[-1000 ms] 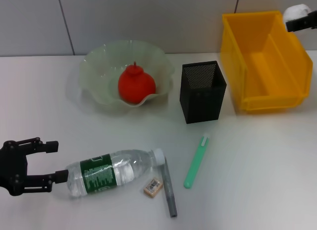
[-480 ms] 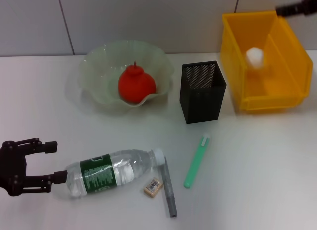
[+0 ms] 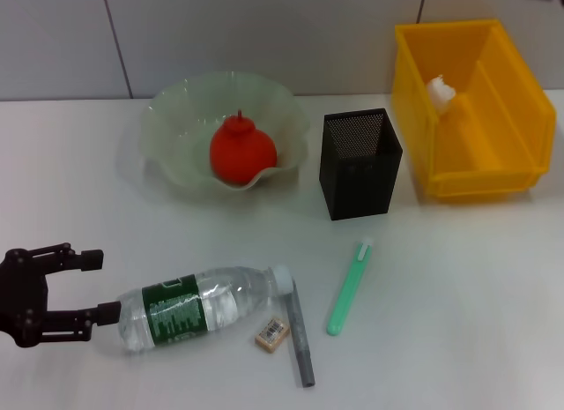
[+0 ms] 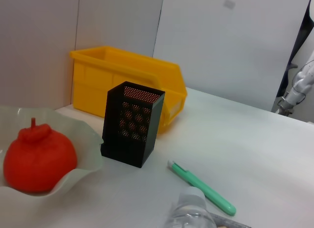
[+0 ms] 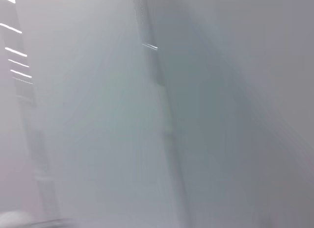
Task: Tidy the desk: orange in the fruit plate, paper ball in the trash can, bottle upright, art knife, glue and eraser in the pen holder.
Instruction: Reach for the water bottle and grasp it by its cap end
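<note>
With the orange (image 3: 242,154) sitting in the fruit plate (image 3: 176,119) and the paper ball (image 3: 440,92) lying inside the trash can (image 3: 511,163), the next job looks like the bottle (image 3: 204,307), which lies flat on the desk (image 3: 458,295).

Key relation: bottle's long axis runs roughly left-right across the head view, base toward the robot's left, cap toward the middle, cap end angled slightly away from the robot. Left gripper (image 3: 88,287) sits right at the base end, fingers spread wide, holding nothing; lower finger (image 3: 75,319) looks to touch or nearly touch the base, can't tell which. So the bottle lies directly ahead of the open jaws, along their reach, not across it. Judgement: left arm is far nearer & the obvious one for the grab; it would need to get round the body or reorient, since an end-on approach gives poor purchase for tipping upright.

Right gripper: just a dark blur in the head view's top right corner; right wrist cam shows only blank wall.

Near the cap: eraser (image 3: 273,332) just beside a grey stick (image 3: 301,339), green knife (image 3: 350,287) a bit apart toward the right. Pen holder (image 3: 361,163) stands between plate & can. Risk: a rolling bottle could nudge eraser & stick.
</note>
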{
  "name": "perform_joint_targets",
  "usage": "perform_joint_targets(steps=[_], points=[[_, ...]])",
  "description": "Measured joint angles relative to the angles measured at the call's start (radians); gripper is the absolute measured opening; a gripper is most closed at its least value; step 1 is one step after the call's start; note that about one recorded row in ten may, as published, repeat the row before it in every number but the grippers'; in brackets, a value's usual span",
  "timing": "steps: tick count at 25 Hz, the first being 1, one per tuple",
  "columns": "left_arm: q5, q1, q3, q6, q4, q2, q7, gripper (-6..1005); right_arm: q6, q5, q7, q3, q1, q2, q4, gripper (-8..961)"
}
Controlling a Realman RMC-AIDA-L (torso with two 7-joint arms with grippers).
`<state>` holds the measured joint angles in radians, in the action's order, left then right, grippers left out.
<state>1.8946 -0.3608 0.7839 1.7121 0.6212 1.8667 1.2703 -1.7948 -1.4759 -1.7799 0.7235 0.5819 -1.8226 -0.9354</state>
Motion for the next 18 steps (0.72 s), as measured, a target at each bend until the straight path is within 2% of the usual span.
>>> perform_joint_targets(steps=[1, 2, 3, 4, 5, 6, 7, 8, 9, 10, 11, 12, 13, 14, 16, 18], points=[[-0.001, -0.005, 0.0, 0.002, 0.0, 0.0, 0.0, 841, -0.084, -0.009, 0.016, 0.018, 0.016, 0.038, 0.072, 827], [-0.001, -0.005, 0.0, 0.002, 0.0, 0.0, 0.0, 841, -0.084, -0.009, 0.016, 0.018, 0.016, 0.038, 0.072, 827], [-0.001, -0.005, 0.0, 0.002, 0.0, 0.0, 0.0, 841, -0.131, -0.104, 0.024, 0.041, 0.034, 0.05, 0.093, 827], [-0.001, -0.009, 0.0, 0.004, 0.0, 0.0, 0.0, 841, -0.131, -0.104, 0.024, 0.041, 0.034, 0.05, 0.093, 827], [-0.001, -0.009, 0.0, 0.004, 0.0, 0.0, 0.0, 841, -0.138, -0.177, 0.024, 0.052, 0.042, 0.046, 0.086, 827], [-0.001, -0.009, 0.0, 0.004, 0.0, 0.0, 0.0, 841, -0.148, -0.346, 0.024, 0.066, 0.052, 0.018, 0.058, 827], [-0.001, -0.009, 0.0, 0.004, 0.0, 0.0, 0.0, 841, -0.142, -0.493, 0.033, 0.066, 0.054, -0.028, 0.015, 827], [0.001, -0.019, 0.0, 0.004, 0.0, 0.003, 0.008, 841, -0.142, -0.493, 0.033, 0.066, 0.054, -0.028, 0.015, 827], [0.001, -0.019, 0.0, 0.004, 0.0, 0.003, 0.008, 841, -0.135, -0.555, 0.046, 0.064, 0.051, -0.055, -0.008, 827], [0.001, -0.019, 0.0, 0.004, 0.0, 0.003, 0.008, 841, -0.135, -0.555, 0.046, 0.064, 0.051, -0.055, -0.008, 827], [0.002, -0.022, 0.0, 0.004, 0.0, 0.004, 0.011, 841, -0.112, -0.643, 0.077, 0.06, 0.032, -0.103, -0.053, 827], [0.002, -0.025, 0.0, 0.004, 0.0, 0.005, 0.013, 841, -0.112, -0.643, 0.077, 0.06, 0.032, -0.103, -0.053, 827], [0.002, -0.025, 0.0, 0.004, 0.0, 0.005, 0.013, 841, -0.073, -0.717, 0.098, 0.063, 0.01, -0.142, -0.095, 827], [0.002, -0.025, 0.0, 0.004, 0.0, 0.005, 0.013, 841, -0.073, -0.717, 0.098, 0.063, 0.01, -0.142, -0.095, 827], [0.003, -0.033, 0.001, 0.005, 0.0, 0.006, 0.025, 841, -0.031, -0.797, 0.132, 0.062, -0.012, -0.185, -0.122, 827], [0.005, -0.039, 0.002, 0.006, 0.001, 0.006, 0.042, 841, -0.026, -0.811, 0.151, 0.059, -0.02, -0.194, -0.125, 827]])
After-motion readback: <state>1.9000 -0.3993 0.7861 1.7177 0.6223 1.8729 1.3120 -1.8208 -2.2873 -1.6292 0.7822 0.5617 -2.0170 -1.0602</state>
